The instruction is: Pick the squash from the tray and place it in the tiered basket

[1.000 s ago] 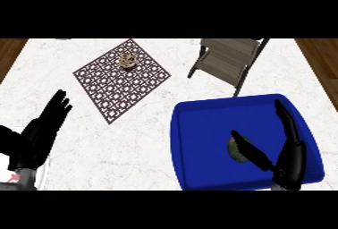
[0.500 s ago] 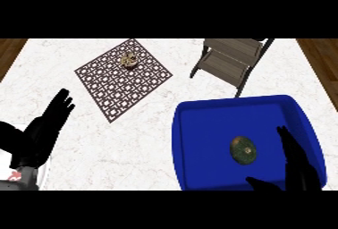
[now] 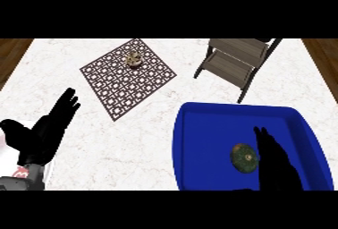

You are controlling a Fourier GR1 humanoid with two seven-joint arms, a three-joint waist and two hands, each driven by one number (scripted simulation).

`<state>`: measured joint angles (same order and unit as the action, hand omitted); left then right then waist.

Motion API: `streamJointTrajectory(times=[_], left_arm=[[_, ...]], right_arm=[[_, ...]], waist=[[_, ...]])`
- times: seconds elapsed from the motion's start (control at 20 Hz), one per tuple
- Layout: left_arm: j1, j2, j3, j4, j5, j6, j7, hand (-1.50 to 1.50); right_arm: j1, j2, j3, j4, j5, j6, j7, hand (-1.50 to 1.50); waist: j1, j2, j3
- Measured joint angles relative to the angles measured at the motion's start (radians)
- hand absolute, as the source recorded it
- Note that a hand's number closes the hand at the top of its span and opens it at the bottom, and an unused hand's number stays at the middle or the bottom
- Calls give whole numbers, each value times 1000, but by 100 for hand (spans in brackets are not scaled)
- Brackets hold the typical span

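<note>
Green squash [image 3: 243, 158] upright, stem up, blue tray [image 3: 198, 147]

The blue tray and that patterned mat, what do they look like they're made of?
The blue tray looks like moulded plastic: one even colour, rounded corners, a raised rim. The patterned mat lies flat, its brown lattice showing pale between the lines; it could be woven fibre or cut wood, the look leaves that open.

Glossy blue tray [image 3: 198, 147] (marble counter [image 3: 132, 143])
</note>
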<state>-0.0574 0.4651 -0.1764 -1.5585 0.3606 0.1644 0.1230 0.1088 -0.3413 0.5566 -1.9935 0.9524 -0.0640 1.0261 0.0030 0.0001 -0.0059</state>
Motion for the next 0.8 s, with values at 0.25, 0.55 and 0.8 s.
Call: streamJointTrajectory(times=[0.25,0.55,0.8], left_arm=[[-20,-9,16,18,0,-23,13,0],[-15,-28,33,23,-19,-34,9,0],[-5,-36,66,26,-30,-68,9,0]], right_arm=[[-105,134,7,69,87,79,73,-150],[-138,203,-63,185,118,108,61,-150],[-107,221,-99,284,164,73,15,-150]], waist=[[2,0,3],[0,0,5],[-2,0,6]])
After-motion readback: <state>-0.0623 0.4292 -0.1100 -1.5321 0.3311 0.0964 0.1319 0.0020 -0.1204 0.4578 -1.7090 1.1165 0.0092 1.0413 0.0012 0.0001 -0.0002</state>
